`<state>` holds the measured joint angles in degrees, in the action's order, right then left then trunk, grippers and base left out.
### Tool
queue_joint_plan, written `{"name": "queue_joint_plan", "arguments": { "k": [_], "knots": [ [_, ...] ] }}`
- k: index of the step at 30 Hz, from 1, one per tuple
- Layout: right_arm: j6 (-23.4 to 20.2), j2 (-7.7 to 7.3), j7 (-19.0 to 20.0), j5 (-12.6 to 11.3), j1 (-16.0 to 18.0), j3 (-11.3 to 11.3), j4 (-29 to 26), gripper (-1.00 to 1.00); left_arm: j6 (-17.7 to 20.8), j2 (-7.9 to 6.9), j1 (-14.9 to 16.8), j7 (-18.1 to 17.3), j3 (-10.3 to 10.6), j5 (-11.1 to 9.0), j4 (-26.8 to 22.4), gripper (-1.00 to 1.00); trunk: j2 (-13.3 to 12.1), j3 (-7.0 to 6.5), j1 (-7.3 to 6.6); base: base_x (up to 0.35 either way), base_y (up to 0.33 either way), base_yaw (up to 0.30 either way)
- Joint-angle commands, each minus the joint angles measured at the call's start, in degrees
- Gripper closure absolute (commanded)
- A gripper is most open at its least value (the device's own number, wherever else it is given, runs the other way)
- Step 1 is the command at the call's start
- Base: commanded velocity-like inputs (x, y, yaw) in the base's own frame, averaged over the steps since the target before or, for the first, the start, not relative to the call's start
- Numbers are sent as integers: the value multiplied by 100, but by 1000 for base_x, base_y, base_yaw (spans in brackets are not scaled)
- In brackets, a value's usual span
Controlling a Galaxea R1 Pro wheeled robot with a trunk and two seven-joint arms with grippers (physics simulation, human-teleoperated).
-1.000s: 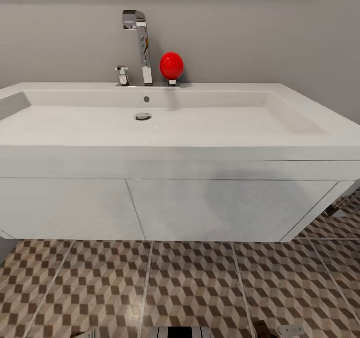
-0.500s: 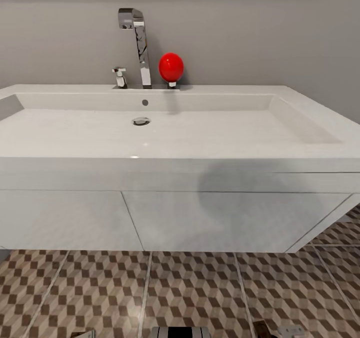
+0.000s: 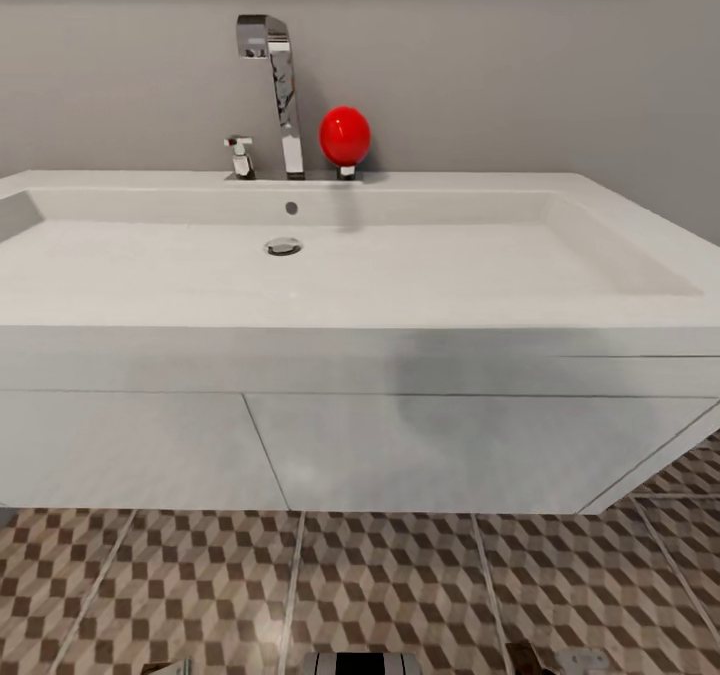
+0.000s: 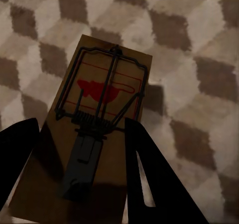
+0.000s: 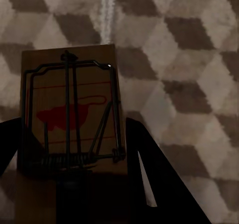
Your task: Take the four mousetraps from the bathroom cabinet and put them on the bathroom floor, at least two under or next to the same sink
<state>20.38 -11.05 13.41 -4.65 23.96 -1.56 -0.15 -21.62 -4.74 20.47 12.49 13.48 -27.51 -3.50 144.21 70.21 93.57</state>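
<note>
Left tool (image 4: pixel 82 171) clamped on a mousetrap (image 4: pixel 99 109) above the bathroom floor (image 4: pixel 199 45); right tool (image 5: pixel 74 176) clamped on another mousetrap (image 5: pixel 69 109). Bathroom sink (image 3: pixel 400 275) ahead.

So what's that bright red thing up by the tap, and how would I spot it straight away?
Start at the wide white rectangular basin against the grey wall. At the middle of its back ledge rises a tall chrome block faucet. Right beside it stands a glossy red ball-shaped knob on a short chrome stem, the one spot of bright colour among white and chrome.
</note>
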Motion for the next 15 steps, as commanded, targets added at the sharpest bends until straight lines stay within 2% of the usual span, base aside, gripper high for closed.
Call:
{"name": "queue_joint_plan", "arguments": {
  "k": [1, 10, 15],
  "knots": [
    [10, -2, 48, -71, 3, -17, 6, 100, -9, 0, 1, 25, 50, -34, -2, 100, 1, 4, 1, 164, 41, 0],
    [10, -2, 48, -71, 3, -19, 6, 100, -17, 0, 1, 25, 50, -31, -2, 100, 1, 4, 1, 44, 11, 0],
    [10, -2, 48, -71, 3, -19, 6, 100, -17, 0, 1, 27, 50, -27, -2, 100, 8, 115, 14, 3, 1, 0]
  ]
}}
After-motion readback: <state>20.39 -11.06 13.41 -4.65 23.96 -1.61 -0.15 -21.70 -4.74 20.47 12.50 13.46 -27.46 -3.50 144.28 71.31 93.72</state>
